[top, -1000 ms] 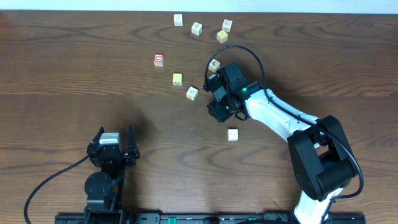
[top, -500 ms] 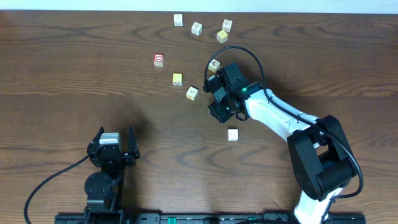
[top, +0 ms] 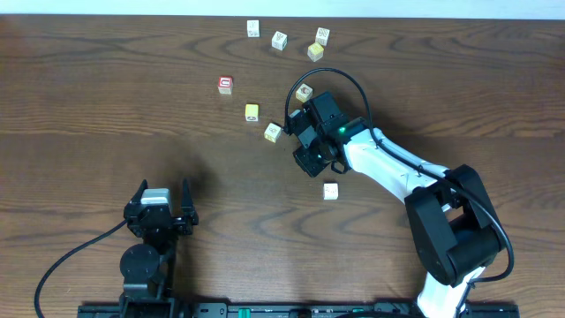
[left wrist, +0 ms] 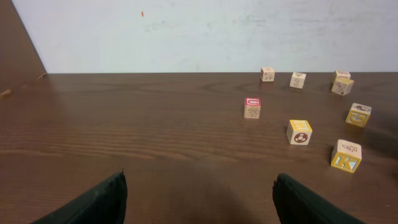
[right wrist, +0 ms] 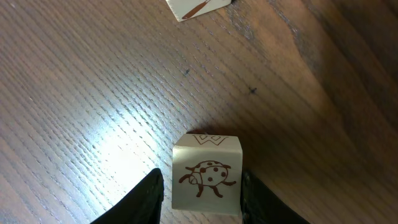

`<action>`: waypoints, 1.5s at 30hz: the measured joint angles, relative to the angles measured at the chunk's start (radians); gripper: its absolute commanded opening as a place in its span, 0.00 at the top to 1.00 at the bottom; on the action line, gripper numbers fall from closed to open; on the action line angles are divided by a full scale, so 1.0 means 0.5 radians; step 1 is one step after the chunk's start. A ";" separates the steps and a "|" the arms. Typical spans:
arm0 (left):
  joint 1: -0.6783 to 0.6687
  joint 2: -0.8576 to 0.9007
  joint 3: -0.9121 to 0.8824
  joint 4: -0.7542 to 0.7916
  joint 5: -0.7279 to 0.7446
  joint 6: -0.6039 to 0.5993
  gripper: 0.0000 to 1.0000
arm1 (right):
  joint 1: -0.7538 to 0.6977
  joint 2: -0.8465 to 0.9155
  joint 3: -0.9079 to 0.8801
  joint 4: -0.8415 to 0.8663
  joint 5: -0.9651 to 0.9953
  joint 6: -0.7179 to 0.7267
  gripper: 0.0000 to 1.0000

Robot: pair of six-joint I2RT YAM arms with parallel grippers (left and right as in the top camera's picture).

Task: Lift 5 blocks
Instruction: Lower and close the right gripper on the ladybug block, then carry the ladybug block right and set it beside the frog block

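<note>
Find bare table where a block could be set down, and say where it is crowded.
Bare: the wide stretch left of the red-faced cube, down to the left claw. Crowded: the blocks around the right claw.

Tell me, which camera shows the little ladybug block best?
The right wrist view: the ladybug block fills the foreground within the right hand, its drawing clearly readable. Overhead, the hand hangs over that spot, so I can't pick the block out. The left wrist view shows only other blocks, far off.

Soft even light, with white glare on the table point(right wrist: 115, 152) close up.
</note>
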 measured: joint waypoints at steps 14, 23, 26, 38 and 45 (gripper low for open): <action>0.000 0.000 0.000 0.000 0.000 0.000 0.25 | 0.000 0.000 0.000 0.035 0.092 0.000 0.69; 0.000 0.000 0.000 0.000 0.000 -0.001 0.24 | 0.000 0.001 0.000 0.085 0.105 0.037 0.79; 0.000 0.000 0.000 0.000 0.000 -0.001 0.25 | 0.000 0.001 0.000 0.105 0.108 0.079 0.81; 0.000 0.000 0.000 0.000 0.000 -0.001 0.24 | -0.001 -0.170 0.002 0.089 0.253 0.309 0.82; 0.000 0.000 0.000 0.000 0.000 -0.001 0.25 | -0.001 -0.799 0.041 -0.180 0.469 0.450 0.92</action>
